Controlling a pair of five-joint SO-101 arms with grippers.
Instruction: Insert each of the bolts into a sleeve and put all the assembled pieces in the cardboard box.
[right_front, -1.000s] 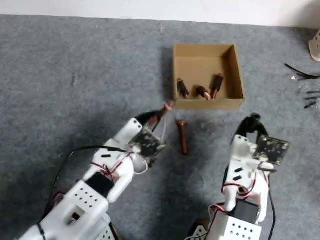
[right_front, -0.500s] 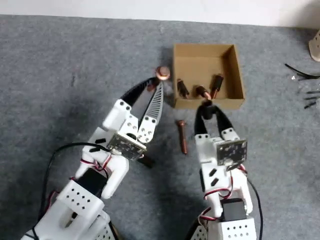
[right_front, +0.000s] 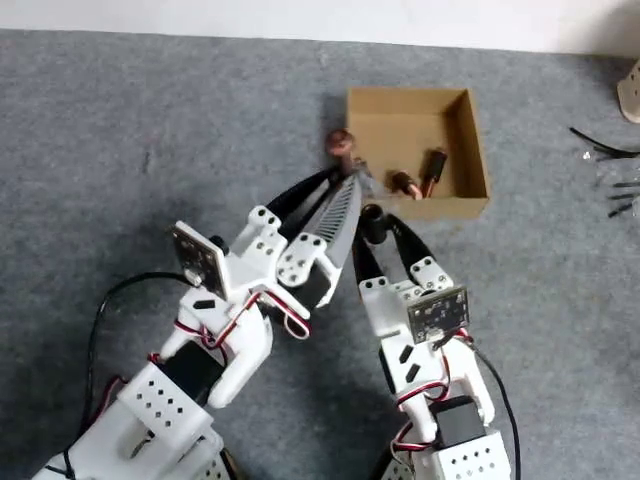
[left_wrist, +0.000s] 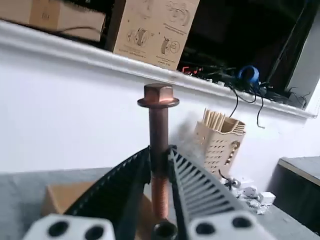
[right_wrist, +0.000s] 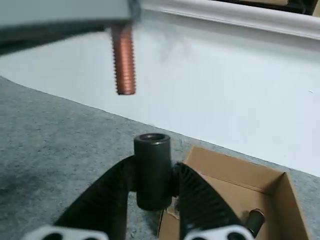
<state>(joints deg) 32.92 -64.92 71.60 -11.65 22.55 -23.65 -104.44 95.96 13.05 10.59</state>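
Observation:
My left gripper (right_front: 338, 180) is shut on a copper bolt (right_front: 340, 141), held upright with its hex head (left_wrist: 158, 95) up, just off the near left corner of the cardboard box (right_front: 460, 150). The left gripper (left_wrist: 160, 152) clamps the shank mid-length. My right gripper (right_front: 372, 226) is shut on a black sleeve (right_front: 372, 218) close beside it. In the right wrist view the sleeve (right_wrist: 152, 170) stands upright, opening up, with the bolt's threaded end (right_wrist: 123, 62) above it and slightly to one side, not touching. Three assembled pieces (right_front: 405, 183) (right_front: 433, 165) lie in the box.
Grey carpet (right_front: 150, 130) covers the table. Black cable ties (right_front: 605, 150) and a pale object (right_front: 630, 90) lie at the far right. The box's front wall (right_front: 440, 208) is right behind both grippers. A pale basket (left_wrist: 220, 142) stands off in the background.
The left arm lifted and swung the bolt right toward the box corner. The right arm moved left with the sleeve until it sat under the bolt, now covering the loose bolt on the carpet.

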